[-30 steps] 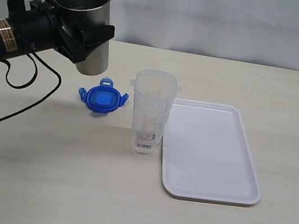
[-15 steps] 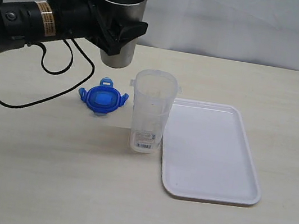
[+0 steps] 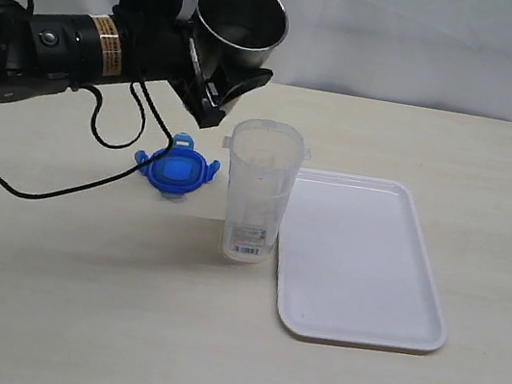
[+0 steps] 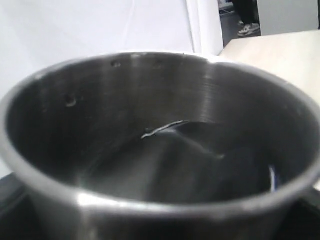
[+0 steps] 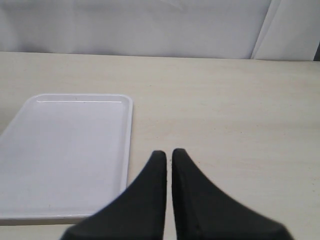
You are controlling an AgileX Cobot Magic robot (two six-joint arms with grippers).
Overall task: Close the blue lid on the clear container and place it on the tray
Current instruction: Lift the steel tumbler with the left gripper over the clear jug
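The clear container [image 3: 258,192] stands upright and open on the table, its barcode label near the base, touching the tray's left rim. To its left, flat on the table, lies the blue lid [image 3: 175,169]. The white tray [image 3: 361,267] holds nothing; the right wrist view shows part of it [image 5: 65,150]. My left gripper [image 3: 224,85] is shut on a grey metal cup [image 3: 239,24], held tilted in the air above and left of the container's mouth. That cup [image 4: 160,150] fills the left wrist view. My right gripper [image 5: 169,152] is shut on nothing, over bare table beside the tray.
A black cable [image 3: 98,143] from the left arm hangs down onto the table left of the lid. A white curtain closes off the back. Bare tabletop [image 3: 118,326] stretches along the front.
My left arm has carried the metal cup rightward and slightly up, and tilted it, bringing it close above the clear container's mouth. The container, lid and tray have not moved.
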